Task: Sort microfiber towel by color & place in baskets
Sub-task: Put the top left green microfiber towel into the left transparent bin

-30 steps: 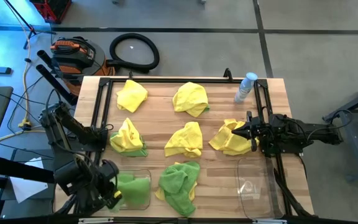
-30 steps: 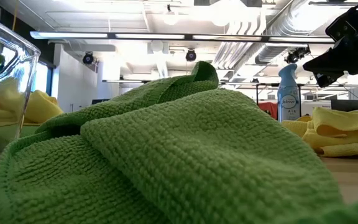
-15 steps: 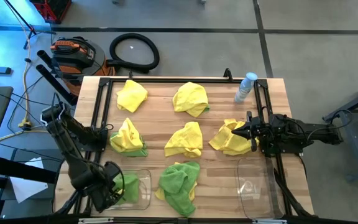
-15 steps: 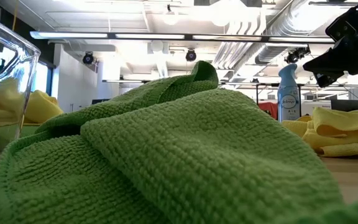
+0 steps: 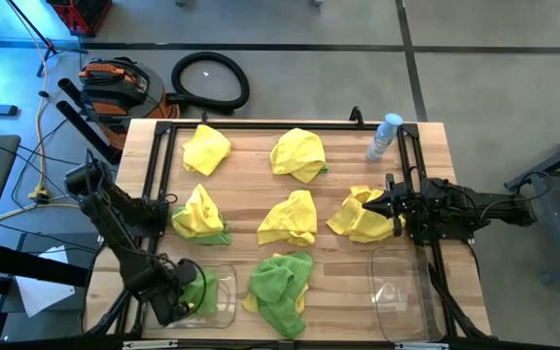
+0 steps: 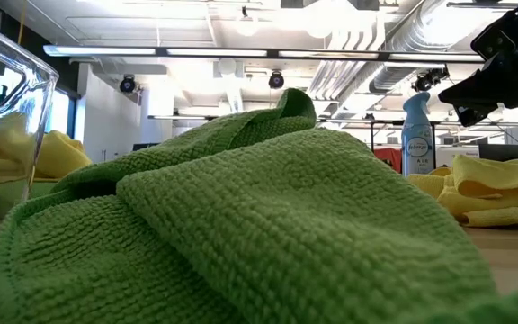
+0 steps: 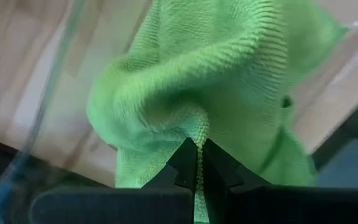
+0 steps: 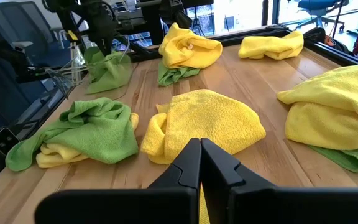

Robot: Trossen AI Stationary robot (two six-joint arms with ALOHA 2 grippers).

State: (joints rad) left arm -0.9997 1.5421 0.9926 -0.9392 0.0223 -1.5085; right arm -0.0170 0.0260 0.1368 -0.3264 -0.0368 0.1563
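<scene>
left tool (image 7: 196, 163) clenched on a green towel (image 7: 216, 81), hanging inside the near-left basket (image 5: 224, 292); arm hides much of that bin from above. right tool (image 5: 389, 205) clenched on nothing, over a yellow towel (image 5: 358, 216) at the bench (image 5: 251, 185) right side. second basket (image 5: 397, 292) near-right, hard to trace. count: six heaps on the bench, several mixing both colours; two baskets; one bottle (image 5: 384, 136). low view mostly blocked by green heap (image 6: 241, 225).

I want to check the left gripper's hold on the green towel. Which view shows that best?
The left wrist view: the left gripper is shut, pinching the green towel. The high view shows it over the left basket; the right wrist view only from afar; the low view not at all.
</scene>
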